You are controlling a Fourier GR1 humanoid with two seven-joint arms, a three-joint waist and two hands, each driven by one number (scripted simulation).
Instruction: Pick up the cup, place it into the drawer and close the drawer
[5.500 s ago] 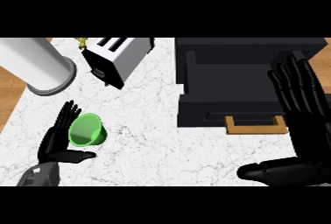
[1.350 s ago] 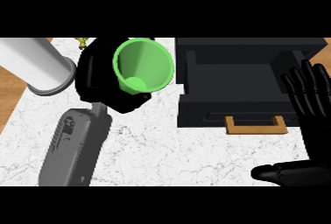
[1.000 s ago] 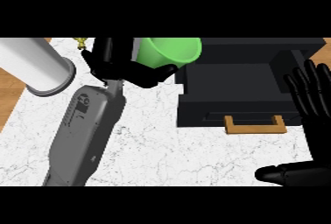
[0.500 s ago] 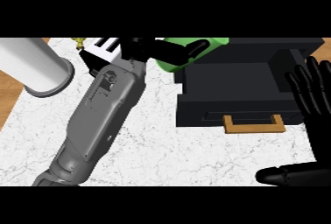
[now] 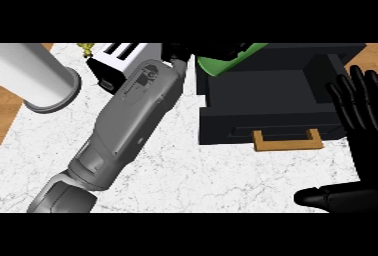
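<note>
Nearest, the right hand [image 5: 354,125] rests beside the drawer [image 5: 273,95], fingers straight and spread. Farther back, the left hand [image 5: 210,50], fingers curled round the green cup [image 5: 230,59], has carried it from the counter to the drawer's far left corner; release should come next.

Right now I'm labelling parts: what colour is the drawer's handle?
Tan-orange, on the black drawer; the handle shows in the head view.

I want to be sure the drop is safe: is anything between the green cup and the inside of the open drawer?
Nothing visible. The left hand holds the green cup tilted over the back left corner of the open drawer, whose dark interior shows no objects.
</note>
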